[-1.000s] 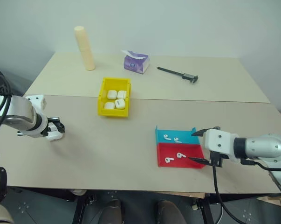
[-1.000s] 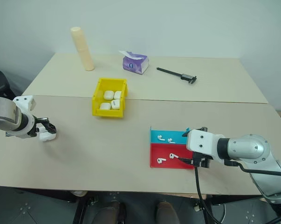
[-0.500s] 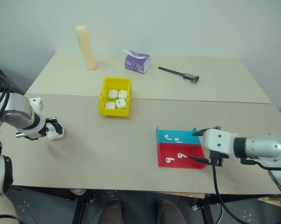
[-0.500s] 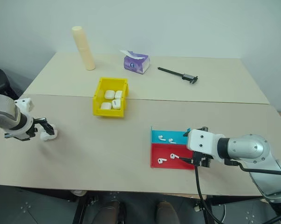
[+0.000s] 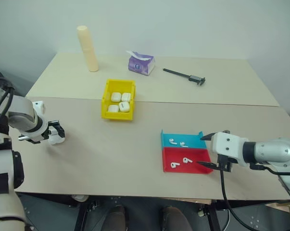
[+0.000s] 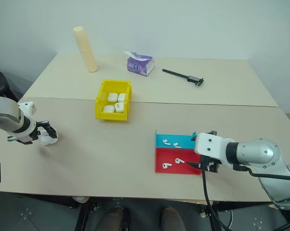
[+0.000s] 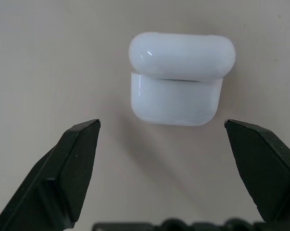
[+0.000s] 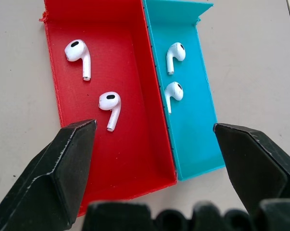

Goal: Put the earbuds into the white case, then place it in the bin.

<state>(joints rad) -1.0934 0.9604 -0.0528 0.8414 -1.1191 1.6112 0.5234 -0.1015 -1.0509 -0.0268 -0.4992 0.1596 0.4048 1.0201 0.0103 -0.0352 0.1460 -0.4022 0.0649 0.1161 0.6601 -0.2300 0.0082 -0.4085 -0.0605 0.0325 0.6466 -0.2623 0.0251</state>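
A white case (image 7: 181, 79) lies lid-shut on the table at the left edge, just past the tips of my left gripper (image 7: 161, 126). That gripper points down over it and is open, and neither black finger (image 7: 75, 163) touches the case. Two earbuds (image 8: 110, 103) lie in the red tray (image 8: 135, 159) and two more earbuds (image 8: 173, 72) in the blue tray (image 8: 197, 144). My right gripper (image 5: 201, 150) hangs open at the trays' right end, holding nothing. The yellow bin (image 5: 117, 116) stands mid-table with several white cases inside.
At the back of the table stand a cream cylinder (image 5: 87, 48), a purple tissue pack (image 5: 141, 64) and a black caliper (image 5: 184, 75). Bare tabletop (image 5: 111, 144) stretches between the left case, the bin and the trays.
My left wrist has rolled and the forearm has swung slightly outward over the case, which has stayed put. The right arm has not moved.
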